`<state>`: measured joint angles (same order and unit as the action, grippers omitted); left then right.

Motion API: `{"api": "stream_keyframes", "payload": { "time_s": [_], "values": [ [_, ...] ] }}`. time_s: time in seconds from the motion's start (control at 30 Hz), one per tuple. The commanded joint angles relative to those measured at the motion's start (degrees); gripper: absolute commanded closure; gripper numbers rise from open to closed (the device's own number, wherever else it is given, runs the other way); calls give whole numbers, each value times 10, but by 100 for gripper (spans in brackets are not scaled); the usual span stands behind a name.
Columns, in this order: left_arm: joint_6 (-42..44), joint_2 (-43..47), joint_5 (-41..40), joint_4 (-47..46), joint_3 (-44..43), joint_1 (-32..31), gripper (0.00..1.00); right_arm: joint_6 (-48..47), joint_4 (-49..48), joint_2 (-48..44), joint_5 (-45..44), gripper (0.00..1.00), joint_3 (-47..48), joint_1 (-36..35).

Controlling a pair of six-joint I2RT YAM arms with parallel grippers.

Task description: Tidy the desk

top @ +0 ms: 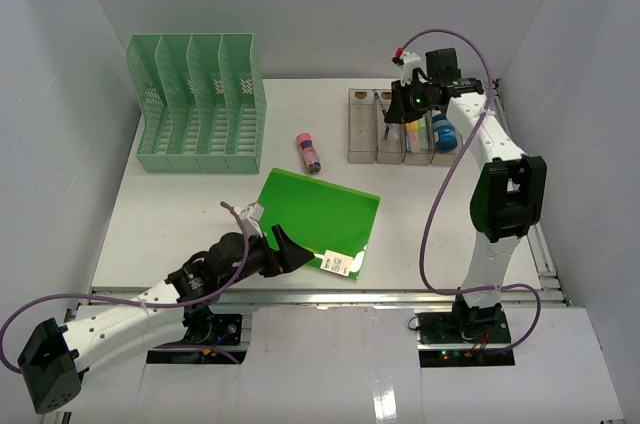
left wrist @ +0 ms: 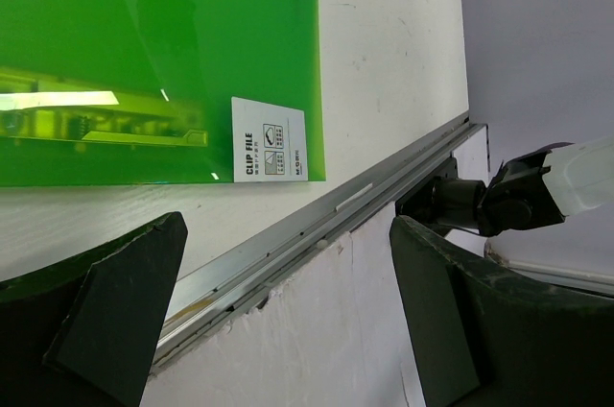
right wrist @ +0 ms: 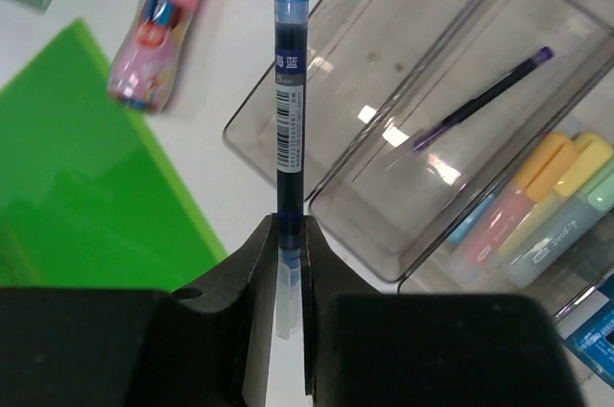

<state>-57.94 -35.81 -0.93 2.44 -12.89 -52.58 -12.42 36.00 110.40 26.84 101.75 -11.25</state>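
On the tabletop (top: 170, 214) — file rack (top: 197, 104) back-left, compartment tray (top: 395, 129) back-right w/ pens (right wrist: 480, 105) in it, small tube (top: 308, 153) btw the two — flat folder (top: 325, 209) in front, centre.

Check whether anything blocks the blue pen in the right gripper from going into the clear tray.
Nothing visible does. The right gripper holds the blue pen at the clear tray, open on top; its end compartment looks empty, the next holds one purple pen.
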Motion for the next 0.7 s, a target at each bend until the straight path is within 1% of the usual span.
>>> {"api": "stream_keyframes", "payload": {
  "time_s": [0.0, 0.07, 0.2, 0.23, 0.3, 0.37, 0.43, 0.53, 0.67],
  "values": [
    [4, -3, -11, 20, -27, 2, 2, 179, -95, 44, -128, 92, 19, 5],
    [4, -6, -13, 23, -31, 2, 2, 199, -129, 55, -155, 90, 13, 5],
    [4, -14, -15, 28, -41, 2, 2, 199, -144, 93, -177, 80, 27, 7],
    [4, -18, -15, 30, -43, 2, 2, 198, -143, 101, -176, 76, 31, 8],
    [5, -24, -15, 33, -49, 2, 2, 196, -143, 115, -173, 63, 33, 10],
    [9, -31, -16, 39, -62, 2, 2, 193, -143, 116, -148, 56, 27, 16],
    [12, -40, -19, 43, -72, 2, 2, 188, -142, 104, -131, 54, 16, 21],
    [21, -60, -21, 44, -85, 2, 2, 170, -140, 58, -96, 52, -21, 30],
    [43, -92, -36, 58, -123, 2, 2, 88, -117, -30, -34, 51, -83, 30]
  ]
}}
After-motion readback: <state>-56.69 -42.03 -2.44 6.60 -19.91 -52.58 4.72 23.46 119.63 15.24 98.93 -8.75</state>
